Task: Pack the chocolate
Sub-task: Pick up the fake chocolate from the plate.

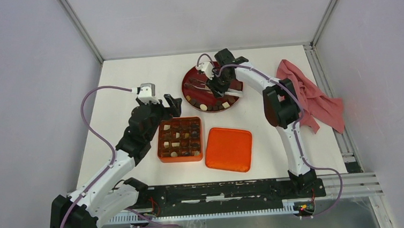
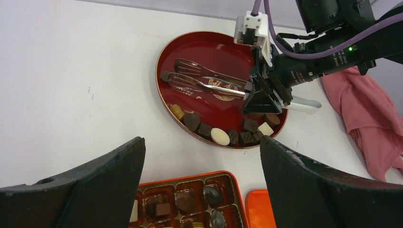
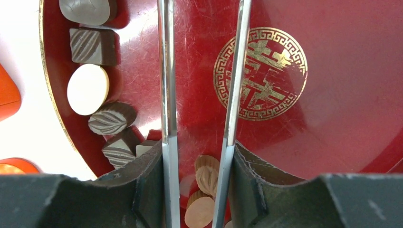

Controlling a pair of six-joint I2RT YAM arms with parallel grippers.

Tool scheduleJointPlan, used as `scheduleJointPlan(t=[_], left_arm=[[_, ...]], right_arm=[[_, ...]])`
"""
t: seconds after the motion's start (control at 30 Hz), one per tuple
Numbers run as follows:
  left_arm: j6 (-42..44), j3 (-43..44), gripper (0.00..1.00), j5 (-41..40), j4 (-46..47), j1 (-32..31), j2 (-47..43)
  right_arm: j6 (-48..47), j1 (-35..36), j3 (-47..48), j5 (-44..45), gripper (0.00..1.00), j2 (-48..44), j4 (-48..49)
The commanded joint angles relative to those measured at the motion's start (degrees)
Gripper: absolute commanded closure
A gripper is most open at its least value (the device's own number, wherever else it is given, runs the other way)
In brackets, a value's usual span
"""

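Note:
The chocolate (image 2: 220,136) lies in a row of dark and cream-white pieces along the near rim of the red plate (image 2: 209,50), seen close up as chocolate (image 3: 88,89) in the right wrist view. More pieces sit in the cells of the orange box (image 1: 180,158). My right gripper (image 3: 197,166) is over the plate, partly open, with the two arms of metal tongs (image 3: 166,95) between its fingers. The tongs (image 2: 209,81) stand slightly apart, their tips resting near a dark piece at the plate's far left. My left gripper (image 2: 202,147) hangs wide open and empty above the table, between box and plate.
The orange lid (image 1: 228,149) lies flat right of the box. A pink cloth (image 1: 311,95) is bunched at the table's right side, beside the right arm. White walls and a metal frame enclose the table.

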Motion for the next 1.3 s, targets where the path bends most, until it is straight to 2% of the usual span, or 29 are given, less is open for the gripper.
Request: scheduleJointPlan(t=[0.0,0.37,0.8,0.97,1.13,1.27], left_arm=[[1.8,1.4,0.05,-1.2,2.3,-0.1,-0.7],[1.9,1.8,0.05,-1.2,2.0,-0.2,-0.3],[1.9,1.8,0.05,-1.1,2.0,-0.1,-0.1],[1.9,1.8,0.06,-1.1,2.0,-0.2,-0.1],[1.9,1.8,0.06,-1.2,2.0,-0.1,-0.3],[1.9,1.6,0.06,-1.3,2.0,-0.2,-0.5]], right_arm=[[0.8,0.5,3.1,0.6,0.52,0.6,0.6],[1.8,1.4,5.8,0.6,0.52,3.0,1.5],[2.0,1.4,7.1,1.4,0.58,4.6,1.4],[2.0,1.3,6.9,1.5,0.68,3.8,1.6],[1.8,1.3,5.6,1.2,0.88,1.4,2.3],[1.7,0.9,3.7,0.3,0.99,-1.3,2.9]])
